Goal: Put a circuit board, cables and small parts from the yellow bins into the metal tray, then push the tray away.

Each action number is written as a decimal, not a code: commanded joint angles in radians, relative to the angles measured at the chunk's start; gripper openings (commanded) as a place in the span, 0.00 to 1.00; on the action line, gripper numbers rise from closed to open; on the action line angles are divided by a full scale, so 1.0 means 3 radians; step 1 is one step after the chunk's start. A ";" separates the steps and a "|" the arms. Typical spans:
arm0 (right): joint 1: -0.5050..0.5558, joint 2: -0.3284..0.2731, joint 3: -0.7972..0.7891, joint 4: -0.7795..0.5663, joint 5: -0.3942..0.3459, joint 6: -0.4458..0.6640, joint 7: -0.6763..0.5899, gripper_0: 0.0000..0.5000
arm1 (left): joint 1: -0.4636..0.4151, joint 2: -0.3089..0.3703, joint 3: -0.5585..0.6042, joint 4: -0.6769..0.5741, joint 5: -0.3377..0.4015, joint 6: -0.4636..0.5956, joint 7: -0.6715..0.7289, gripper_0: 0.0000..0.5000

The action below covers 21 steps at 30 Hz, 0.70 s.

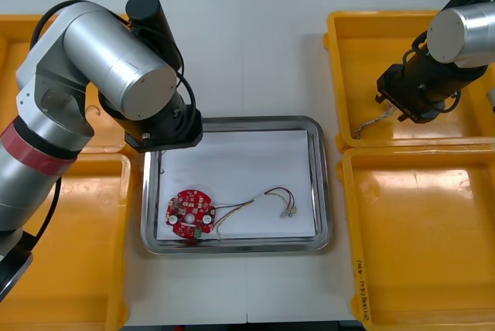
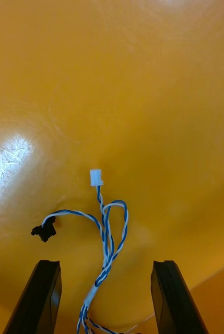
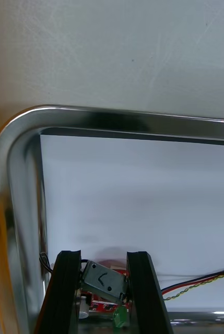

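Work is going on at both sides of the table. The metal tray already holds a red circuit board at its near left, with a red and yellow cable beside it on the white liner.

The left gripper hangs over the tray's left side. Its fingers are closed to a narrow gap on a small metal part, beyond the board. This looks like the drop-off step. Next it needs to open and let the part land on the liner, not on the board.

The right gripper is down in the far right yellow bin with its fingers spread wide. A twisted blue and white cable lies on the bin floor between them. To pick it up, the gripper needs to sink a little and close across the strands.
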<state>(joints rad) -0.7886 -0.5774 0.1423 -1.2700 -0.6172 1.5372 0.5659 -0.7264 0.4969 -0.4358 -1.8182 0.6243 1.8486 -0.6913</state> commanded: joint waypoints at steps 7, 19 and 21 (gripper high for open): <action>-0.0127 0.0074 0.0037 0.0133 -0.0034 -0.0113 -0.0030 1.00 | -0.0007 -0.0255 -0.0117 0.0196 -0.0281 -0.0384 -0.0247 0.00; -0.0127 0.0079 0.0160 0.0271 -0.0105 -0.0256 -0.0035 1.00 | 0.0197 -0.0317 -0.0112 0.0206 -0.0475 -0.0409 -0.0344 0.00; -0.0127 0.0084 0.0190 0.0281 -0.0116 -0.0287 -0.0046 1.00 | 0.0223 -0.0317 -0.0112 0.0206 -0.0496 -0.0415 -0.0355 0.00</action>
<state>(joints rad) -0.7886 -0.5640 0.1606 -1.1854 -0.6399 1.4688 0.5659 -0.6793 0.4236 -0.4624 -1.7450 0.4933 1.7355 -0.7262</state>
